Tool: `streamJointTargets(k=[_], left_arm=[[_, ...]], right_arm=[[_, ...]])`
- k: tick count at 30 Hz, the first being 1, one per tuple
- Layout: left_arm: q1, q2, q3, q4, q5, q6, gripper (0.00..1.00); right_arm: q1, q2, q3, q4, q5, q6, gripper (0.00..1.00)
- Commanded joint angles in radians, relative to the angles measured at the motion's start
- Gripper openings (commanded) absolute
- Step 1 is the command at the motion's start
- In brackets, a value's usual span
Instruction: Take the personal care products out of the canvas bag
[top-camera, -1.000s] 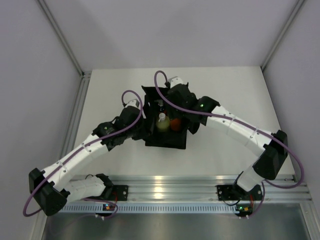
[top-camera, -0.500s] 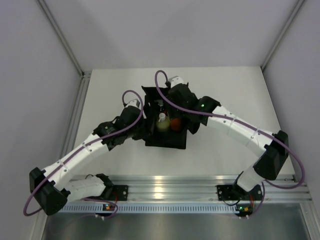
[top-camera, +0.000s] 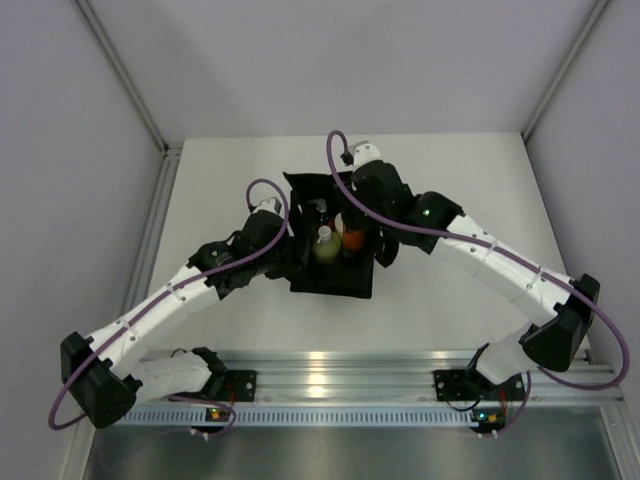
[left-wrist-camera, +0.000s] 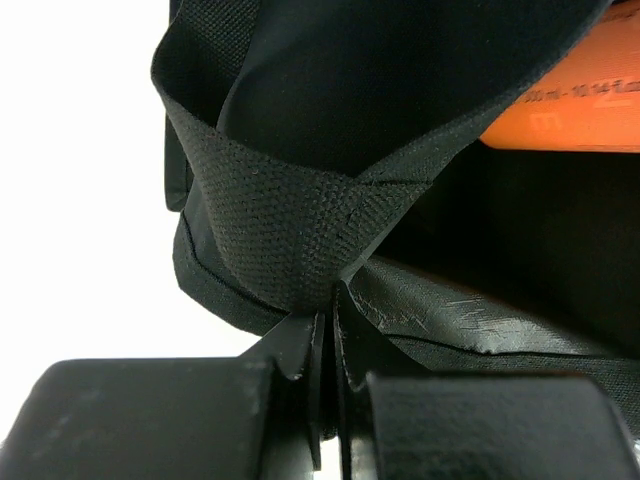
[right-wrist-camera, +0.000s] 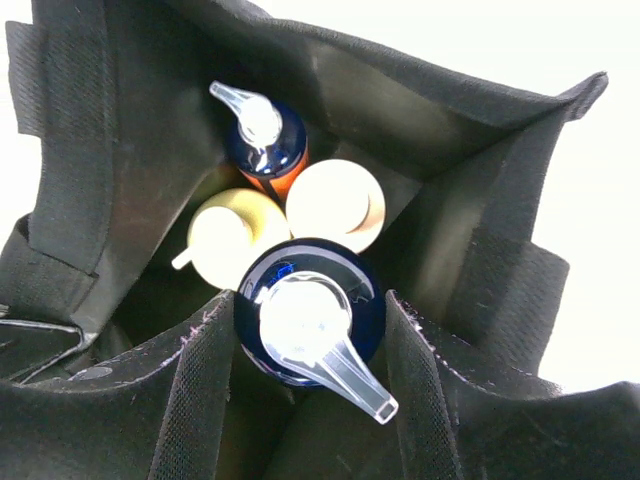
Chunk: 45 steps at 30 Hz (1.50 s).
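Note:
The black canvas bag (top-camera: 330, 275) stands mid-table with its mouth open. In the right wrist view my right gripper (right-wrist-camera: 310, 322) is shut on an orange bottle (right-wrist-camera: 312, 322) with a dark blue cap and clear pump, one finger (right-wrist-camera: 190, 400) on each side. Below it in the bag are a second orange bottle (right-wrist-camera: 268, 140), a yellow-green one (right-wrist-camera: 238, 235) and a beige cylinder (right-wrist-camera: 335, 205). My left gripper (left-wrist-camera: 325, 315) is shut on the bag's left rim fabric (left-wrist-camera: 290, 230), at the bag's left side (top-camera: 292, 255) in the top view.
The bag's black strap handles (right-wrist-camera: 70, 150) hang along its walls. White table (top-camera: 450, 290) surrounds the bag, bounded by grey walls and a metal rail (top-camera: 330, 365) at the near edge.
The right arm has swung to the right and its wrist has risen a little, with the gripped orange bottle in it. The left arm and bag have stayed put.

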Motion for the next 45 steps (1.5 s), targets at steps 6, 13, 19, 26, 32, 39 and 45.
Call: streamJointTargets(k=[6, 13, 19, 26, 32, 39, 45], left_arm=[[0.004, 0.024, 0.017, -0.021, -0.063, 0.024, 0.00], [0.004, 0.025, 0.024, -0.021, -0.072, 0.025, 0.00], [0.004, 0.024, 0.030, -0.022, -0.084, 0.029, 0.00], [0.003, 0.025, 0.028, -0.021, -0.086, 0.026, 0.00], [0.004, 0.018, 0.028, -0.022, -0.095, 0.028, 0.00], [0.004, 0.022, 0.030, -0.022, -0.094, 0.028, 0.00], [0.004, 0.021, 0.027, -0.022, -0.095, 0.028, 0.00]], right_arm=[[-0.010, -0.094, 0.096, 0.090, -0.005, -0.036, 0.00], [-0.005, -0.126, 0.142, 0.089, -0.040, -0.065, 0.00], [0.003, -0.135, 0.168, 0.090, -0.094, -0.090, 0.00], [0.012, -0.143, 0.211, 0.078, -0.134, -0.122, 0.00], [0.015, -0.147, 0.251, 0.073, -0.152, -0.114, 0.00], [0.013, -0.163, 0.264, 0.062, -0.151, -0.111, 0.00], [0.015, -0.178, 0.274, 0.064, -0.139, -0.105, 0.00]])
